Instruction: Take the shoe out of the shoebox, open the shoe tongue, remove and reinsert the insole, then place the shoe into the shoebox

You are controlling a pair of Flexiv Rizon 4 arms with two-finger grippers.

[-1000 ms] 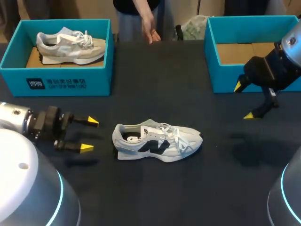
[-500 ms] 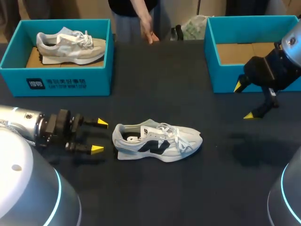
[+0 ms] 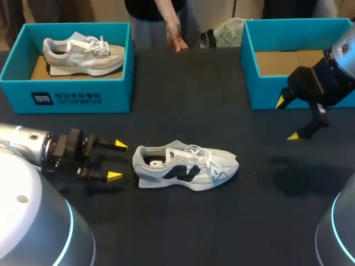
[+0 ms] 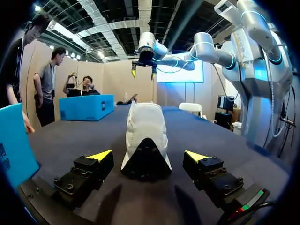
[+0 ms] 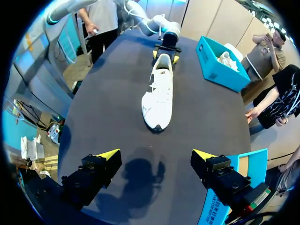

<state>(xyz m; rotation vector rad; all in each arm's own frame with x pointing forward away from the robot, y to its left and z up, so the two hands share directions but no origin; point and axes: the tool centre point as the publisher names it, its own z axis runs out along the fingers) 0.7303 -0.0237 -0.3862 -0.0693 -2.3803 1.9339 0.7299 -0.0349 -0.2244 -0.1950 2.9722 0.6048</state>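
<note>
Our left gripper point(image 3: 117, 160), wide open, empty, advanced to shoe point(image 3: 186, 166) heel; we judge heel grasp next. Right gripper point(image 3: 288, 119) open, empty.

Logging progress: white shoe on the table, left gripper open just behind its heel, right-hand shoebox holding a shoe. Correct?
No: the head view shows no shoe in the right-hand shoebox, only its cardboard floor. The white shoe does lie on the table, with the left gripper open just behind its heel.
</note>
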